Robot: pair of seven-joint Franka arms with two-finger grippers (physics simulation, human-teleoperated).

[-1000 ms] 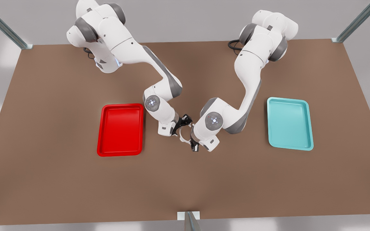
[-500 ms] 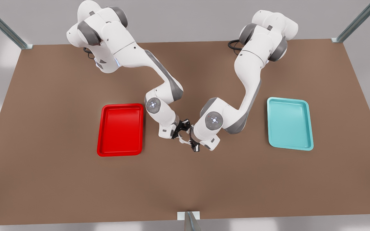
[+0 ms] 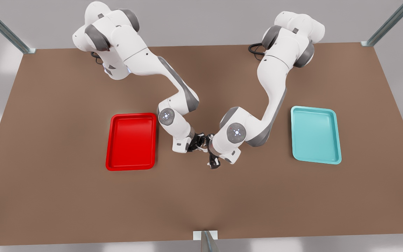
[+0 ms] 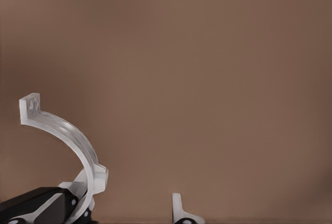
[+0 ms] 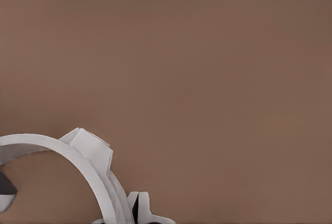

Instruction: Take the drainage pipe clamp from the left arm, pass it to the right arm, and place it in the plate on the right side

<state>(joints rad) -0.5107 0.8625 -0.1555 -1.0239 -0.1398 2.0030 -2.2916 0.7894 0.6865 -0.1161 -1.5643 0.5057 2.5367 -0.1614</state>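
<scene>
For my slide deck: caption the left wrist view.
White C-shaped drainage pipe clamp gripped at one end by the right tool above the brown table.

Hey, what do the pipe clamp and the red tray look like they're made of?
The drainage pipe clamp looks like thin white, slightly translucent molded plastic, with a glossy sheen along its arc. The plate looks like glossy red plastic or enamelled metal, judging by its smooth, reflective rim; which one is unclear.

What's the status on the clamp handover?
Left gripper and right gripper meet mid-table. Clamp between them, not yet in red tray. Nothing in the way.
</scene>
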